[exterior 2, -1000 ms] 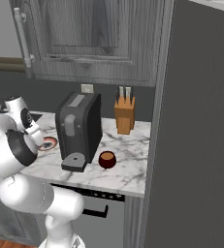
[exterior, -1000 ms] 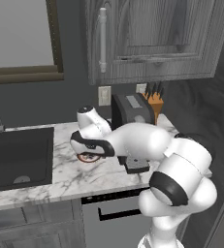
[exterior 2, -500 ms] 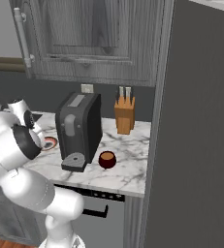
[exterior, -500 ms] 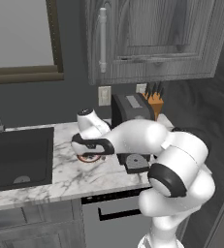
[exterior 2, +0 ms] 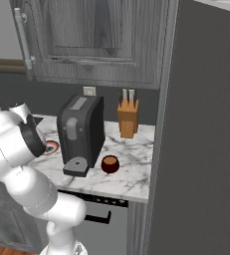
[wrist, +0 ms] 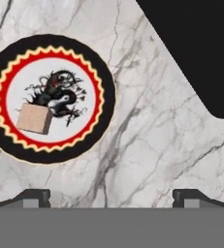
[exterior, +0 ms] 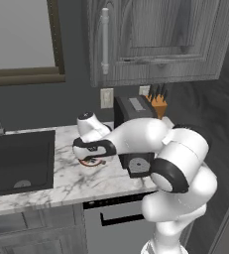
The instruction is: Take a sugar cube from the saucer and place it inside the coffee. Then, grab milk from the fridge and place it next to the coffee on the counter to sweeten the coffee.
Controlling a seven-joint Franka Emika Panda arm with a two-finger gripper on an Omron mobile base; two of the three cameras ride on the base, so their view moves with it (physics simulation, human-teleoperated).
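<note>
Left base view — the arm has swung its wrist a little further over the saucer (exterior: 92, 162) than half a second ago, and the base has not driven. The saucer peeks out just beneath the wrist, on the counter (exterior: 66, 176) between the black sink (exterior: 17, 163) and the coffee machine (exterior: 133, 134). A grey wall cabinet (exterior: 155, 39) hangs above; a knife block (exterior: 158, 101) stands behind the machine.

Right base view — the arm hides the left part of the saucer (exterior 2: 52, 147), the rest of which shows left of the coffee machine (exterior 2: 80, 134). The coffee (exterior 2: 110, 164) stands just right of the machine's drip tray, well apart from the saucer. The fridge (exterior 2: 201, 149) rises as a dark slab at the counter's right end. The milk is presumably inside.

Hand view — the gripper (wrist: 111, 196) looks straight down, jaws spread wide and empty. The sugar cube (wrist: 34, 118) lies on the saucer (wrist: 104, 92), left of its centre, partly covering the dark motif. Saucer and cube lie left of the gap between the tips, so the approach is not yet centred; a sideways correction seems needed before descent. The marble is veined, and the machine's black base cuts the upper right corner.
</note>
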